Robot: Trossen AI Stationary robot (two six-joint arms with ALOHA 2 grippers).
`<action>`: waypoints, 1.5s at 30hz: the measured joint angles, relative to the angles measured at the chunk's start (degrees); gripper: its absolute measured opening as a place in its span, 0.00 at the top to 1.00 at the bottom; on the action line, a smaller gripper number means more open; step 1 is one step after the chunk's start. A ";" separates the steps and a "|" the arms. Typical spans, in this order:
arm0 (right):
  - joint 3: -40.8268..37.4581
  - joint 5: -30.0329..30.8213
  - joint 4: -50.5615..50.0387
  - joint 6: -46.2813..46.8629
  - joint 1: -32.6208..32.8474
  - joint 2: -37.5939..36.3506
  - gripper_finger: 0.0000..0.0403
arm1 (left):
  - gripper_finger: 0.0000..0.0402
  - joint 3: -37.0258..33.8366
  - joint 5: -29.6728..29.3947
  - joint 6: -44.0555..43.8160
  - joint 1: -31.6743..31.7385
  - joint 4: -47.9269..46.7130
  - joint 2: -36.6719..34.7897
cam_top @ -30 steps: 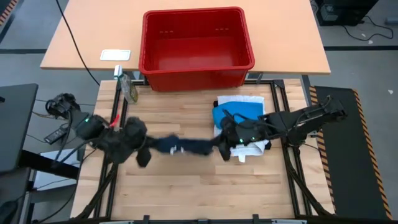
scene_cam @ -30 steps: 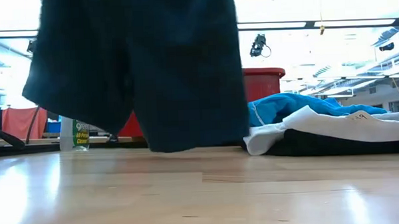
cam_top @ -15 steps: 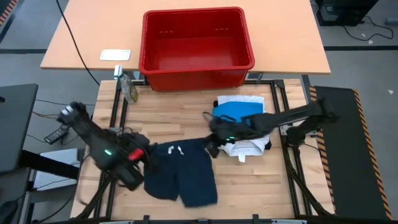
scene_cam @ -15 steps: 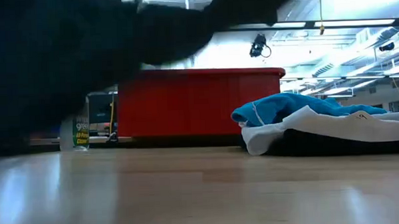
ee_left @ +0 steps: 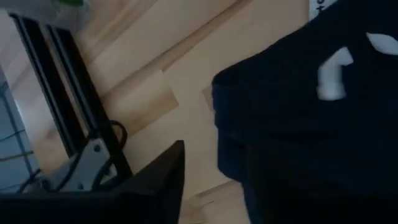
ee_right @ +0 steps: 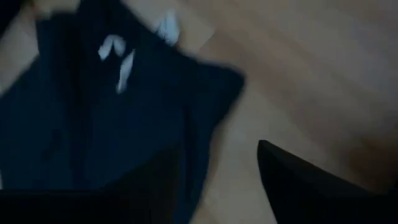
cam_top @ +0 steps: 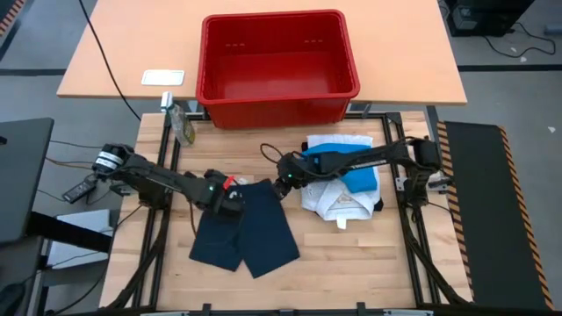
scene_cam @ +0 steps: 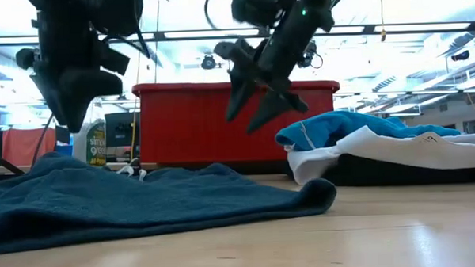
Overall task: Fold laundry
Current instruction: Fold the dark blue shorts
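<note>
We see one pair of dark blue shorts point(cam_top: 246, 233) spread flat on the tabletop, toward its front edge and a little to the left of the middle, with the waistband and its white drawstring pointing to the back. We judge that the spreading step is just finished and the folding of this piece is not yet begun.

The left claw point(cam_top: 230, 197) hangs over the left corner of the waistband. In the low view its fingers do not hold the cloth, but how wide they stand we cannot tell. The right claw point(cam_top: 283, 183) is over the right corner of the waistband; in the low view its two fingers stand apart and it holds nothing.

Near the right edge of the tabletop lies one pile: a bright blue piece point(cam_top: 338, 162) on top of a white garment point(cam_top: 344, 200), and under them something black that we see only as a thin edge. One red basket point(cam_top: 277, 66) stands behind the back edge, and it looks empty.

For the next move, we think each claw must take one side of the shorts and bring one leg over the other, with both arms moving together so the cloth does not wrinkle.
</note>
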 joint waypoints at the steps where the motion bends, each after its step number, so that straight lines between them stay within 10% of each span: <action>1: 0.00 1.98 0.01 0.36 0.34 -0.89 0.44 | 0.56 -0.10 -0.04 1.33 0.47 -0.14 -0.85; 7: 0.13 6.09 5.02 0.05 4.79 -5.08 0.42 | 0.51 -0.33 -0.12 15.92 0.70 2.95 -8.59; 12: 0.15 4.90 10.73 2.38 10.66 -4.59 0.45 | 0.55 -7.98 11.95 24.76 -3.61 19.63 -15.83; 28: 0.13 20.77 7.66 15.30 27.11 -4.56 0.51 | 0.69 -27.66 20.39 -5.67 -27.03 58.25 -8.08; 36: 0.13 18.62 -0.56 17.22 29.50 -4.60 0.51 | 0.69 -20.97 22.62 -8.60 -27.06 81.11 4.72; 45: 0.13 10.81 -0.84 3.87 30.49 -4.60 0.51 | 0.69 2.90 15.54 2.53 -19.87 64.80 11.65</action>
